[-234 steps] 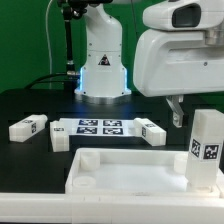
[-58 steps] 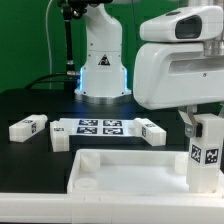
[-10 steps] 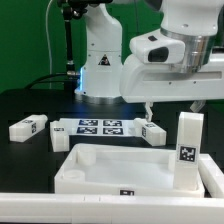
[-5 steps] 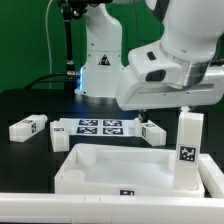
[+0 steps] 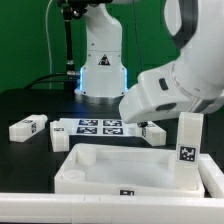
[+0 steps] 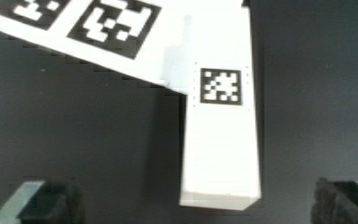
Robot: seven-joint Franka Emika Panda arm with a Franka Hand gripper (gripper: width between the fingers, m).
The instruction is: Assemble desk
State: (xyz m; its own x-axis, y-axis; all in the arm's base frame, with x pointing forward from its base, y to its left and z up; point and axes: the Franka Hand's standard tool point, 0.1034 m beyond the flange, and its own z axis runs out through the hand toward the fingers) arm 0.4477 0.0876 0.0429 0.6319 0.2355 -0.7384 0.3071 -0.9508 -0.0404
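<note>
The gripper (image 6: 194,204) is held spread wide and empty over a loose leg (image 6: 220,120), which lies flat on the dark worktop (image 6: 69,130) just beside the marker board (image 6: 87,25). The desk top (image 5: 110,165) is set at the front of the exterior view, with an upright leg (image 5: 188,140) stood in its corner on the exterior view's right. Only the end of the loose leg is framed by the fingers, so a grasp taken there is likely to let it tip or swivel when lifted. A finger could also be driven onto the board's edge, and the upright leg could be knocked by the arm (image 5: 185,85) close above it.
</note>
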